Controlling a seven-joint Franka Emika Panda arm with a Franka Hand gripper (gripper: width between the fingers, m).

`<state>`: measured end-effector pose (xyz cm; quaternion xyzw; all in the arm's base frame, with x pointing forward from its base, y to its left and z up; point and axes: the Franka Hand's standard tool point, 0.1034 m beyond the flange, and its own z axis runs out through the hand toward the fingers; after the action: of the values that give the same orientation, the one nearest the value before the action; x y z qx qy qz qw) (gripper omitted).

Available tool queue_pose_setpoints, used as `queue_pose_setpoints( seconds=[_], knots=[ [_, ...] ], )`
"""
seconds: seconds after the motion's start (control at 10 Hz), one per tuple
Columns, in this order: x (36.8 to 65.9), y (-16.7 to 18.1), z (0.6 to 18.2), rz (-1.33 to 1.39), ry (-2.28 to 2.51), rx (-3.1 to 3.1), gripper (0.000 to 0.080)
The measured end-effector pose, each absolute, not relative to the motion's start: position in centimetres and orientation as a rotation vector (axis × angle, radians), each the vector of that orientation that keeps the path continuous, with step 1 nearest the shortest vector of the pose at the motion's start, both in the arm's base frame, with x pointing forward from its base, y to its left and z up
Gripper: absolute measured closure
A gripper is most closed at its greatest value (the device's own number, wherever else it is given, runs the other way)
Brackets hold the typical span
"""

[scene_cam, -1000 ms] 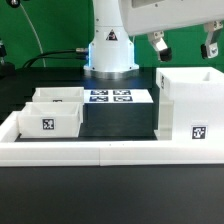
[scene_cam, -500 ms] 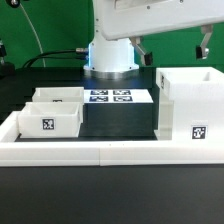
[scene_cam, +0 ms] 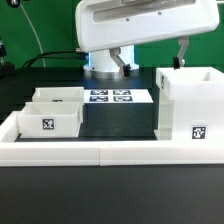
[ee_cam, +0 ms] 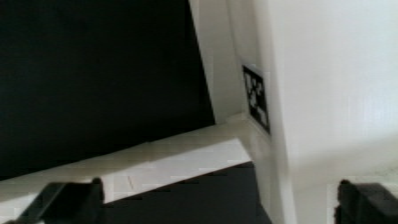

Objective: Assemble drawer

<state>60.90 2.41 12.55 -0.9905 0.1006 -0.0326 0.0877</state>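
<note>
The tall white open box housing (scene_cam: 190,105) stands at the exterior view's right, with a tag on its front. Two small white trays (scene_cam: 50,116) sit one behind the other at the exterior view's left, the nearer one showing a tag. My gripper (scene_cam: 152,57) hangs above the housing's left edge, open and empty, its fingers wide apart. In the wrist view the gripper (ee_cam: 219,205) shows both dark fingertips (ee_cam: 71,200) spread wide. The housing's tagged wall (ee_cam: 285,90) lies below them.
The marker board (scene_cam: 110,97) lies flat in front of the robot base. A long low white wall (scene_cam: 100,150) edges the black table at the front and left; it also shows in the wrist view (ee_cam: 169,165).
The gripper and arm have moved toward the exterior view's left and come lower, from above the housing to above its left edge. The jaws stayed open. The drawer parts have not moved.
</note>
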Motion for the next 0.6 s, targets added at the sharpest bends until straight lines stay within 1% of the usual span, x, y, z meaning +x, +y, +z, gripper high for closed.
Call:
queue_pose_setpoints(
  seconds=[0.2,0.4,0.6],
  knots=[
    [60.5,1.9,12.4,-0.078,0.215,-3.002,0.0150],
    [59.8,0.3,12.5,-0.070,0.184,-3.052,0.0150],
    [58.9,-2.1,12.1,-0.070,0.182,-3.071,0.0150]
  ],
)
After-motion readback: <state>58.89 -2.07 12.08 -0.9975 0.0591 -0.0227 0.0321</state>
